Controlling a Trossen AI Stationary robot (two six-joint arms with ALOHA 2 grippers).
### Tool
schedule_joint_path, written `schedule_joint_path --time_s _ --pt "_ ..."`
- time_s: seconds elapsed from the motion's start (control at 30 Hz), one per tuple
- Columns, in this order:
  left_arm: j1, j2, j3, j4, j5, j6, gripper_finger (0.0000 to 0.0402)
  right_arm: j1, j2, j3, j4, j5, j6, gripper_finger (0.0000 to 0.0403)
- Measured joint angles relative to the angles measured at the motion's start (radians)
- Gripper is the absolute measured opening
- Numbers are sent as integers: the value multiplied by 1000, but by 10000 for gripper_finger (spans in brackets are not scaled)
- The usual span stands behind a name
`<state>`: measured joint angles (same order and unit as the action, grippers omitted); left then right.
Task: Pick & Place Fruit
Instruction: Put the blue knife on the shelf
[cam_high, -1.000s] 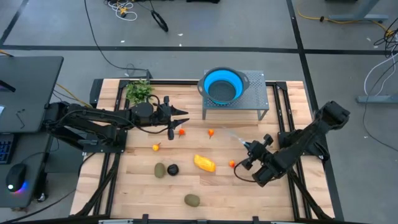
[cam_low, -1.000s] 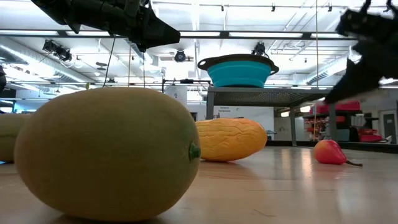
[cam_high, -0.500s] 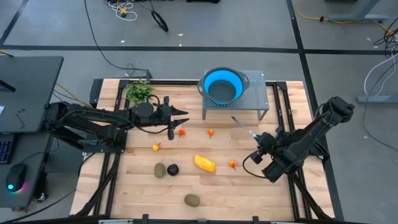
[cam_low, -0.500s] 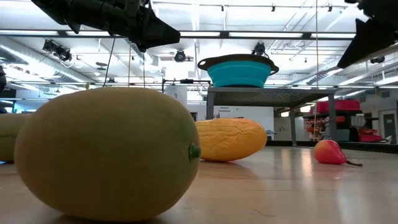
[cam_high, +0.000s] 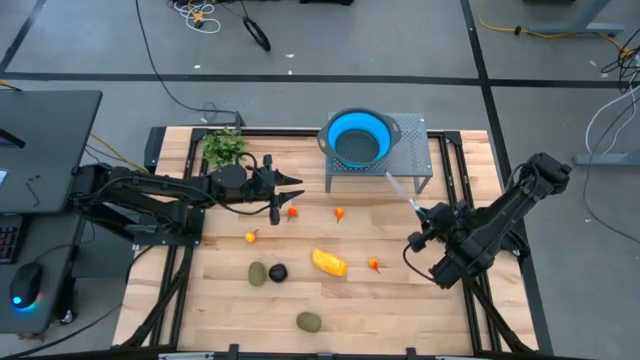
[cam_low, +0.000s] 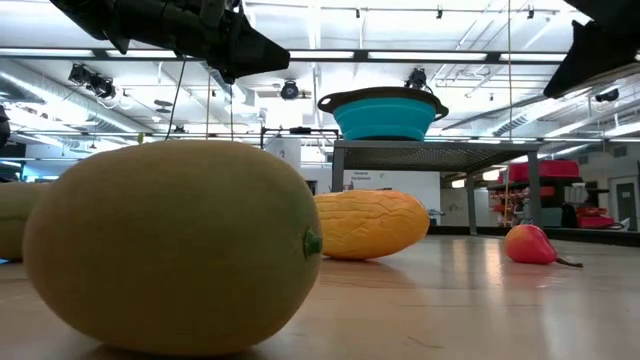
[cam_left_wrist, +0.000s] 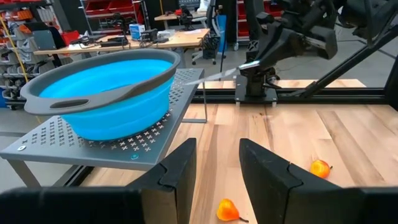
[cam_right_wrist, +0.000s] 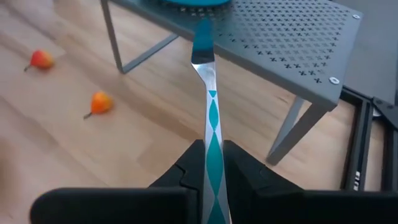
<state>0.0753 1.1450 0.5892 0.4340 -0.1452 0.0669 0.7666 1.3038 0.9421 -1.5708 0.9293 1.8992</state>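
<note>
My right gripper hovers over the table's right part, near the grey stand, shut on a thin pale strip with teal diamonds. My left gripper waits open over the far left part, beside the leafy sprig. The fruit lies on the wood, touched by no gripper: a yellow-orange piece, small orange-red ones, two olive ovals and a blackish round. My right gripper pinches the striped strip between its two fingers, on its handle part. The strip runs straight on beyond the fingers, lifted clear of the table. Its teal tip points at the stand's near edge.
A blue collapsible bowl sits on the perforated grey stand at the table's far side. In the low view an olive oval fills the near foreground. Black frame rails run along the table's sides. Bare wood lies between the fruits.
My right gripper has risen and moved toward the far edge, away from the orange-red fruit near it and toward the stand, carrying the striped strip along. The strip's tip now reaches the stand's near edge. The fruit has stayed in place.
</note>
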Motion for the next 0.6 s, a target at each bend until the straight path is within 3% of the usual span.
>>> schedule_joint_path --time_s 0.4,0.6 --pt "0 0 0 0 0 0 130 -150 0 -1 0 20 -22 43" --pt "0 0 0 0 0 0 130 -234 1 -1 2 102 30 43"
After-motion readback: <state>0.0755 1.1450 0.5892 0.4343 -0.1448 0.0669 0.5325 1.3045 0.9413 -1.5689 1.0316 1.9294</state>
